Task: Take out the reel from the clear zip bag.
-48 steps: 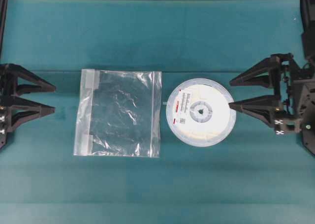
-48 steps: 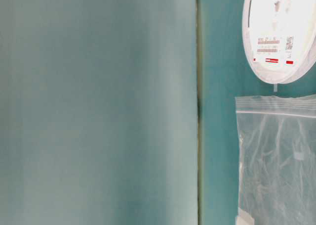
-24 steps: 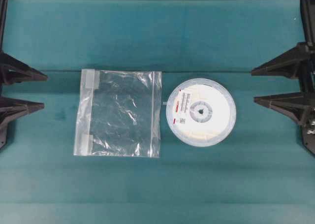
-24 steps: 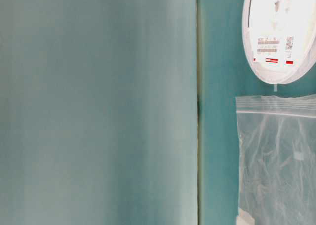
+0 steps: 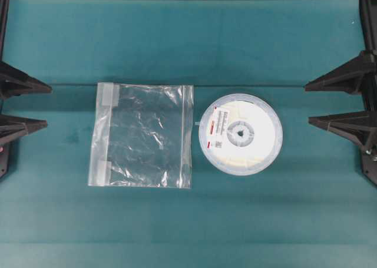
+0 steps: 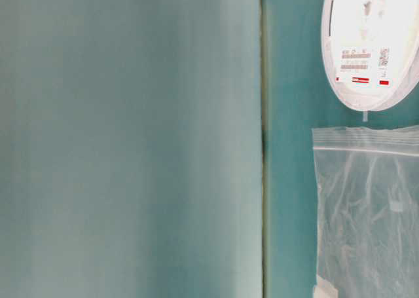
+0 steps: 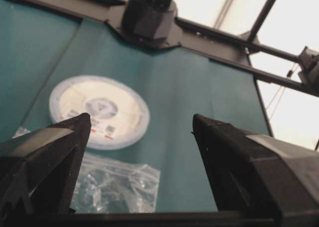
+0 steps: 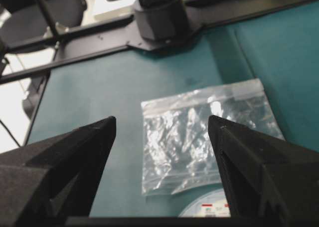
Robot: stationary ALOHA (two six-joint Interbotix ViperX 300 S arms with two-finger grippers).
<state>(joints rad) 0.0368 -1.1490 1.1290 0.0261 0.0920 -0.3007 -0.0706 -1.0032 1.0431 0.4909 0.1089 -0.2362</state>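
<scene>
Now my flat round white reel with the grey middle (image 5: 240,134) lies on the teal surface (image 5: 177,44), just beside the crinkly clear square zip bag (image 5: 141,135) and fully outside it. A tiny gap shows between the two. The bag looks flat and empty.

A second ago my right fingers were close to the reel's edge. They have pulled back to the right side, and my left fingers have slid a little farther to the left side too. The reel and the bag have not moved at all.

My left gripper (image 5: 20,106) has its fingers wide apart with nothing between them. My right gripper (image 5: 336,103) is the same, wide apart and holding nothing. Both are well away from the reel and the bag.

I think this means the job is done. The reel is out, and I have moved away to rest.
</scene>
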